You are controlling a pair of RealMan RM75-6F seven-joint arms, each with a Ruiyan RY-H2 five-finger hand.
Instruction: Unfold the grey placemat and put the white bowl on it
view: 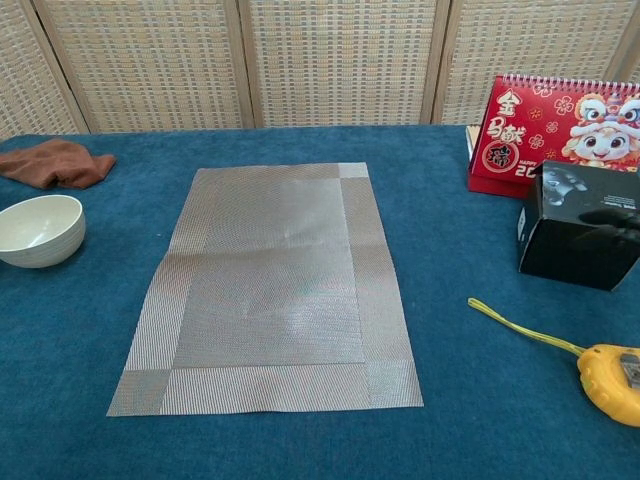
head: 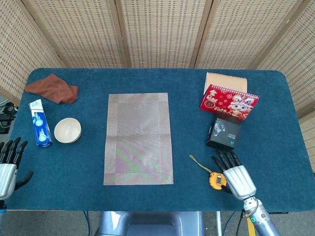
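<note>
The grey placemat (head: 139, 139) lies flat and fully unfolded at the middle of the blue table (head: 98, 78), its short side near the front edge, with bare cloth all round it. The white bowl (head: 67, 130) stands off the mat toward the left edge, just beside a blue-and-white packet (head: 39, 130); a brown cloth (head: 52, 88) sits in the far left corner. The left hand (head: 8, 165) hovers over the front left corner, fingers spread, holding nothing. The right hand (head: 235, 175) hovers near the front edge, fingers spread and empty, just beside the yellow tape measure (head: 217, 179), below the black box (head: 224, 134) and red calendar (head: 229, 102). Woven screens (head: 157, 29) stand behind.
</note>
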